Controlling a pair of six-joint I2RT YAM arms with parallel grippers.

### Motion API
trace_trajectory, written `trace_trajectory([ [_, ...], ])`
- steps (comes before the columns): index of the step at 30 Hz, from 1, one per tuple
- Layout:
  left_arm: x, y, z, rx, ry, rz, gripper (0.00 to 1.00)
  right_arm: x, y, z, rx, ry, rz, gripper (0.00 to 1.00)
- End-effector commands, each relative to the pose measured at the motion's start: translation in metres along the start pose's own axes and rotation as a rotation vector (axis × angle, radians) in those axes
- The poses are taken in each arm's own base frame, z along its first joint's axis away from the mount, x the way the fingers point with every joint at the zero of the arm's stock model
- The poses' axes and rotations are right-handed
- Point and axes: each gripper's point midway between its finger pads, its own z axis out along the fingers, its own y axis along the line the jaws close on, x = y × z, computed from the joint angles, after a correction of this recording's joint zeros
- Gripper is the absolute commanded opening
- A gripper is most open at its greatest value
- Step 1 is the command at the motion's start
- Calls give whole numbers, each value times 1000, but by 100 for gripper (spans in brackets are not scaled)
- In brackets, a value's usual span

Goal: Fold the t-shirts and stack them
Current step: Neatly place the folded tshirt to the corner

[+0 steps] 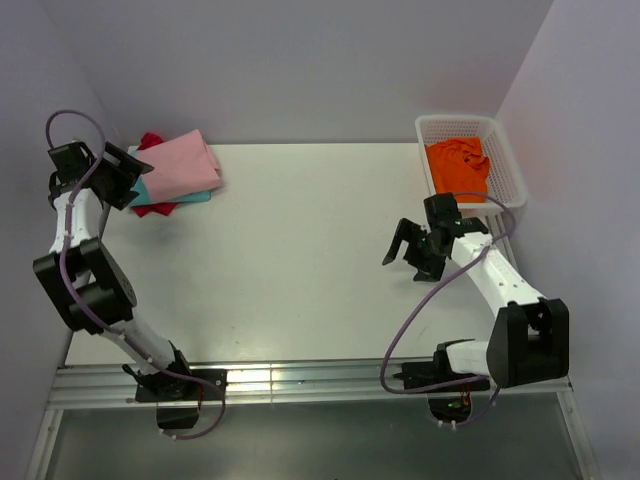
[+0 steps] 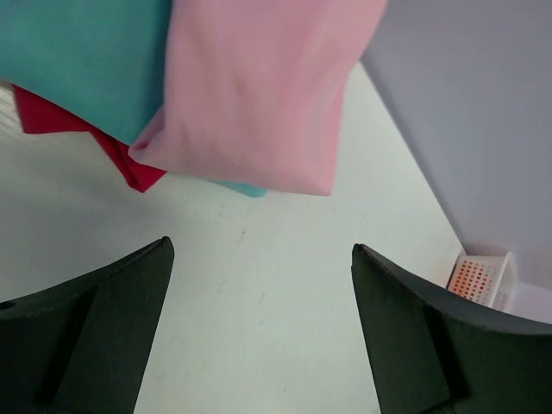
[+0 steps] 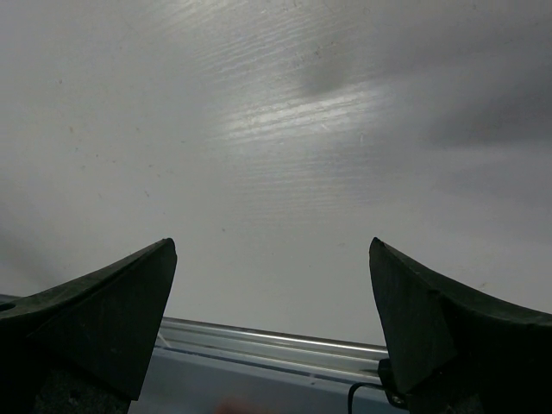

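Stacking appears nearly done: folded shirts (image 1: 175, 172) at far-left corner, orange shirt (image 1: 458, 165) awaiting in basket (image 1: 511, 165). Left gripper (image 2: 260, 250) and right gripper (image 3: 272, 247): fingers spread, empty.

White table (image 1: 300, 260), 3 stacked shirts (image 1: 178, 170) (pink topmost) left, basket (image 1: 509, 160) right

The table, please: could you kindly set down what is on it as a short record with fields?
Stack: pink shirt on top, teal shirt under it, red shirt lowest, at the far left of the table
Container: white basket at far right, holding a crumpled orange shirt
Left arm: left pincer open, empty, beside the stack
Right arm: right pincer open, empty, over bare table near the basket
Not yet folded: the orange shirt
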Motion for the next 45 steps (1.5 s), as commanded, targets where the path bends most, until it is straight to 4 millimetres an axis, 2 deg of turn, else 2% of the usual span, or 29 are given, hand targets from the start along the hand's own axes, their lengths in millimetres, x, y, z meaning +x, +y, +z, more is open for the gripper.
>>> trace_trajectory([
  [1,-10,-26,-49,10,-137,65,90,-17,19,-32,-45,-122,-49,100],
  [2,-6,-27,-56,3,-147,56,90,-20,22,-39,-49,-139,-56,100],
  [3,10,-22,-57,-10,-131,52,90,-22,25,-45,-57,-157,-67,100],
  [4,14,-31,-71,2,-158,61,89,-24,29,-54,-74,-192,-85,100],
  [5,23,-33,-74,1,-154,74,89,-26,36,-62,-89,-215,-104,100],
  [6,47,-37,-71,0,-116,102,88,-26,38,-67,-98,-230,-111,100],
  [7,59,-47,-81,8,-119,139,88,-28,42,-76,-114,-261,-121,100],
  [8,70,-46,-84,-24,-114,155,88,-28,47,-84,-124,-284,-139,100],
  [9,102,-54,-82,-10,-58,193,88,-29,49,-89,-130,-305,-147,100],
  [10,112,-65,-96,27,-69,212,88,-28,52,-100,-149,-337,-160,100],
  [11,131,-57,-97,14,-43,214,88,-29,58,-109,-176,-365,-177,100],
  [12,151,-64,-103,46,-12,231,88,-27,63,-115,-202,-383,-200,100],
  [13,159,-72,-120,97,-22,239,88,-24,66,-127,-233,-429,-215,100],
  [15,180,-60,-126,64,9,263,87,-21,71,-139,-259,-482,-238,100],
  [16,192,-58,-137,64,21,282,86,-19,70,-148,-272,-519,-231,100],
  [17,202,-49,-139,52,33,290,86,-16,68,-151,-270,-532,-229,100],
  [18,209,-49,-143,61,33,307,86,-16,66,-154,-266,-553,-227,100],
  [19,210,-48,-154,72,11,323,86,-13,64,-159,-277,-575,-232,100],
  [21,214,-43,-163,66,-11,341,87,-11,60,-163,-269,-594,-231,100],
  [24,206,-51,-187,129,-94,355,89,-11,54,-173,-259,-640,-236,100],
  [28,190,-54,-202,116,-172,393,89,-15,49,-189,-245,-700,-246,100],
  [35,178,-81,-227,194,-218,404,91,-14,42,-200,-224,-725,-250,100],
  [37,179,-79,-227,172,-198,406,91,-11,39,-200,-223,-724,-252,100],
  [40,168,-69,-230,87,-237,393,91,-7,34,-198,-214,-726,-258,100],
  [41,150,-63,-236,22,-318,373,91,-6,31,-197,-205,-726,-256,100],
  [42,144,-52,-242,-39,-347,349,91,-5,29,-197,-202,-729,-258,100],
  [45,122,-44,-259,-112,-461,326,92,-4,24,-192,-185,-724,-259,100],
])
